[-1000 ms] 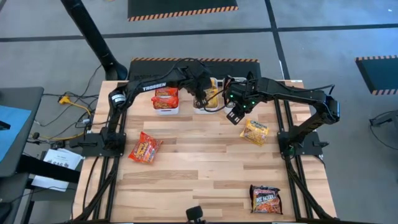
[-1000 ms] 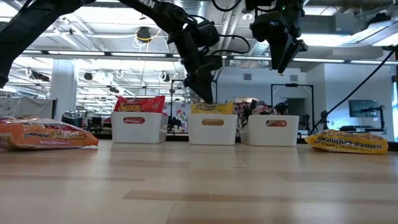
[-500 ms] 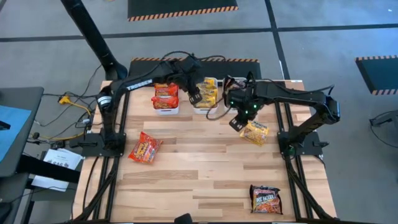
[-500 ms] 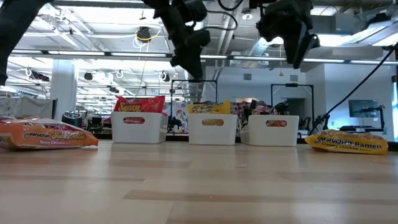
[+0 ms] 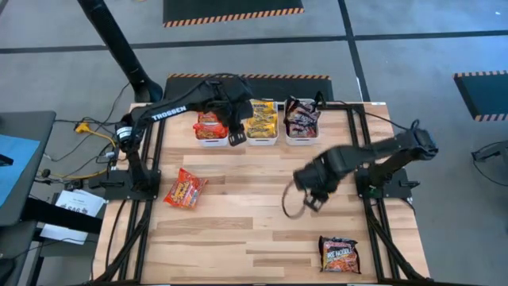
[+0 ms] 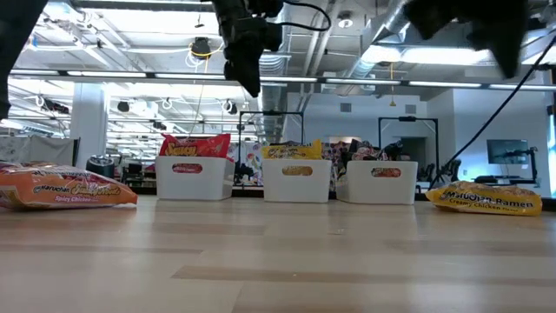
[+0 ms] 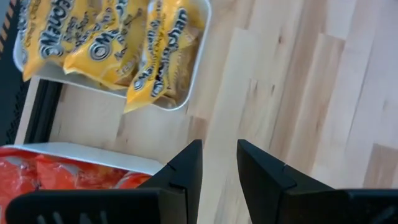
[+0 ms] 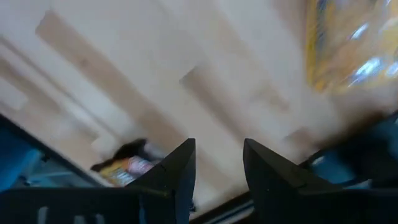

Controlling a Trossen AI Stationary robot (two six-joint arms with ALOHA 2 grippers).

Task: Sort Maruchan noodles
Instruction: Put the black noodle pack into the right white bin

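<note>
Overhead, both arms hang empty above the desk [image 5: 238, 230]. The left arm [image 5: 178, 111] reaches across the upper middle of the high view. Its jaws stand a little apart with nothing between them, over the near edge of the gap between the red tray [image 5: 213, 142] and the yellow tray [image 5: 262, 141]. That fits a packet just let go into a tray, though that is only a judgement.

The right arm [image 5: 373, 152] stretches toward the centre, its jaws also apart and empty, above bare wood.

Most Maruchan noodles already sit sorted by colour in the three white trays, the dark ones in the dark tray [image 5: 300, 140] on the right.

Three packets lie loose:
- a red packet [image 5: 185, 188] at centre left
- a dark packet [image 5: 339, 254] at lower right
- a yellow-orange packet [image 6: 482, 198] at the right of the low view, hidden under the right arm from above

Nothing lies between these and the trays. Only the arms themselves, and a loose cable loop [image 5: 290, 208] below the right wrist, could get in the way.
</note>
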